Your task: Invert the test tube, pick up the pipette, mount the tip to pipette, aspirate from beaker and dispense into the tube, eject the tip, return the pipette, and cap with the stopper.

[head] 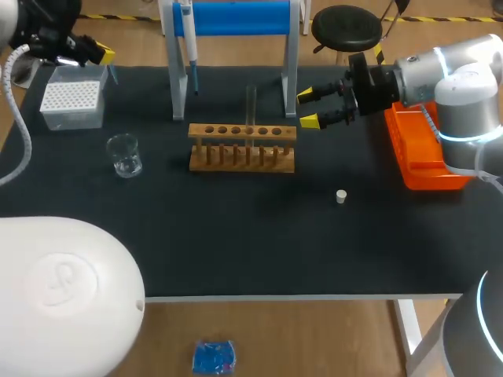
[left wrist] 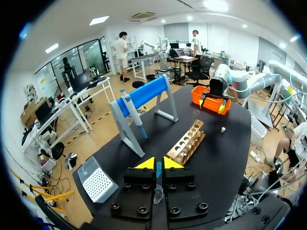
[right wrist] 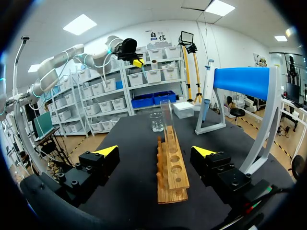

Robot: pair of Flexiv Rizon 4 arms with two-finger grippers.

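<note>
- clear test tube (head: 251,106) stands upright in one of the middle holes of the wooden rack (head: 242,147), which lies parallel to the table's far edge. the tube's long axis is vertical.
- right end effector (head: 308,107) hangs just off the rack's right end, fingers spread wide and holding nothing, aimed along the rack toward the table's left edge.
- in the right wrist view the rack (right wrist: 171,165) runs straight away between the open fingers, and the tube (right wrist: 166,117) rises from it dead ahead, well short of contact.
- the right arm looks much the nearer to the tube. the fingers open level, across the tube's upright axis, so the coming move seems to call for a straight advance along the rack's line, high enough to clear the wood and pinch the bare glass above it.
- left end effector (head: 102,55) sits over the table's far left corner, above the white tip box (head: 73,102). in the left wrist view the left end effector (left wrist: 159,164) has its tips drawn close with only a thin slit, and i can make out a thin pipette tip gripped there.
- pipette (head: 189,43) hangs on the blue-barred stand (head: 236,17) behind the rack.
- beaker (head: 124,155) stands toward the left edge, and the stopper (head: 341,196) lies on the table nearer the front, right of the rack.
- orange bin (head: 420,161) sits at the right edge.
- no readable label or writing shows on any of these things.
</note>
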